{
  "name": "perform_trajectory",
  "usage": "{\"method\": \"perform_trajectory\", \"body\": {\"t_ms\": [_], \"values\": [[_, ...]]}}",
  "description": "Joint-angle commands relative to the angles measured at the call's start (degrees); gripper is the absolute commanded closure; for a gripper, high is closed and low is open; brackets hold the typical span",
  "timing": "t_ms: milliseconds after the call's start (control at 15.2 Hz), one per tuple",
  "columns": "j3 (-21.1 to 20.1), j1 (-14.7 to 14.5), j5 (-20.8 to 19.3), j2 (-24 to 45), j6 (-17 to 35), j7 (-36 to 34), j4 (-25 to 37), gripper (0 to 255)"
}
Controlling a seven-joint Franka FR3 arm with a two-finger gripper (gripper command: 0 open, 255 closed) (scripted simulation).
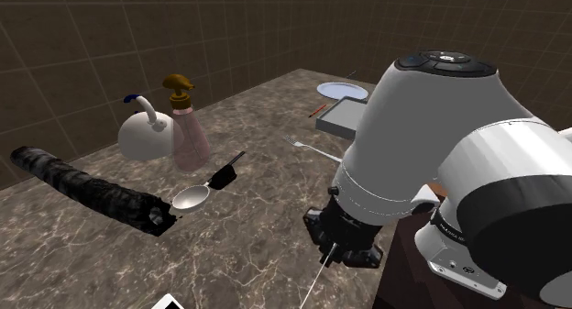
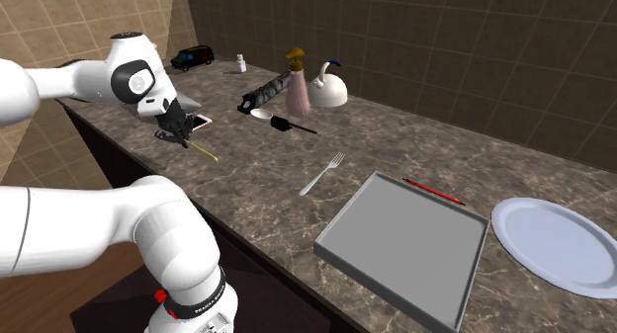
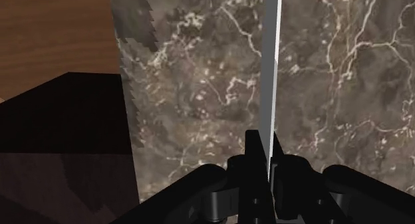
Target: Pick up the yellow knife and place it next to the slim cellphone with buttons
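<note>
My black gripper (image 3: pixel 269 148) is shut on the knife (image 3: pixel 269 70), which runs away from the fingers as a thin pale strip seen edge-on over the dark marble counter (image 3: pixel 199 90). In the second exterior view the gripper (image 2: pixel 175 134) is near the counter's front edge. There the knife (image 2: pixel 206 150) looks yellowish and slants down to that view's right. The slim white cellphone (image 2: pixel 199 121) lies just behind the gripper. In the shoulder view the gripper (image 1: pixel 342 246) sits low under the arm, the knife (image 1: pixel 313 281) points at the bottom edge, and a corner of the cellphone (image 1: pixel 170 303) shows there.
A white kettle (image 1: pixel 142 133), a pink pump bottle (image 1: pixel 191 135), a spoon (image 1: pixel 192 199) and a dark rough cylinder (image 1: pixel 82 183) stand toward the wall. Further along are a fork (image 2: pixel 322 173), a grey tray (image 2: pixel 405 244), a red pencil (image 2: pixel 433 191) and a plate (image 2: pixel 559 244). Wood floor (image 3: pixel 53 36) lies beyond the counter edge.
</note>
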State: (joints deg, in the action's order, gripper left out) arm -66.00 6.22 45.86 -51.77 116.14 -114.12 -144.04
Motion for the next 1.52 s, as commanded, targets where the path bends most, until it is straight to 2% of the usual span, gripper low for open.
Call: {"method": "perform_trajectory", "body": {"t_ms": [0, 528, 990, 1056, 1386, 1452], "values": [[-1.1, 0.1, 0.9, 0.3, 1.4, 0.3, -1.0, 255], [-7.6, 2.2, 4.8, 2.5, 7.6, 1.3, -3.5, 255], [-7.6, 2.2, 4.8, 2.4, 7.6, 1.3, -3.5, 255], [-7.6, 2.2, 4.8, 2.4, 7.6, 1.3, -3.5, 0], [-7.6, 2.2, 4.8, 2.4, 7.6, 1.3, -3.5, 0], [-5.3, 1.0, 3.6, 1.5, 5.5, 0.8, -3.0, 0]]}}
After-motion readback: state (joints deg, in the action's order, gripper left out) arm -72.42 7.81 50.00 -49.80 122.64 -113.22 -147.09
